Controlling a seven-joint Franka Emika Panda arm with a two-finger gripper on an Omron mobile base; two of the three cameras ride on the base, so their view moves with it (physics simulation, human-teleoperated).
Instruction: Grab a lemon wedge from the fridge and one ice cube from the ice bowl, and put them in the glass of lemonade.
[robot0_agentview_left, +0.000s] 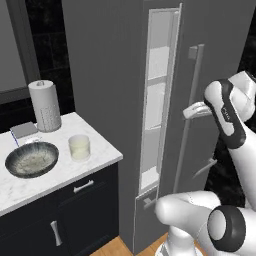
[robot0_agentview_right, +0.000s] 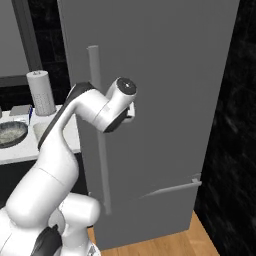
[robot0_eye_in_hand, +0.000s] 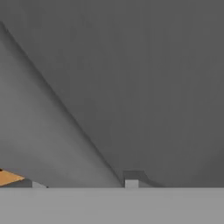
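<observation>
The fridge (robot0_agentview_left: 110, 75) is a tall dark grey block whose door is ajar by a narrow gap, showing white shelves (robot0_agentview_left: 155, 95). My gripper (robot0_agentview_left: 190, 112) reaches in from the right and sits at the long vertical handle (robot0_agentview_left: 186, 145), about halfway up. In the hand view only one fingertip shows clearly, by the handle bar, so whether the gripper (robot0_eye_in_hand: 85, 184) is open can't be seen. The glass of lemonade (robot0_agentview_left: 79, 147) stands on the marble counter, right of the ice bowl (robot0_agentview_left: 32, 159). The lemon wedge is hidden.
A white paper-towel roll (robot0_agentview_left: 45, 105) and a small grey box (robot0_agentview_left: 24, 131) stand behind the bowl. Dark drawer cabinets (robot0_agentview_left: 75, 210) sit under the counter (robot0_agentview_left: 102, 160). The fridge's lower drawer handle (robot0_agentview_right: 170, 189) juts out near the wooden floor (robot0_agentview_right: 165, 240).
</observation>
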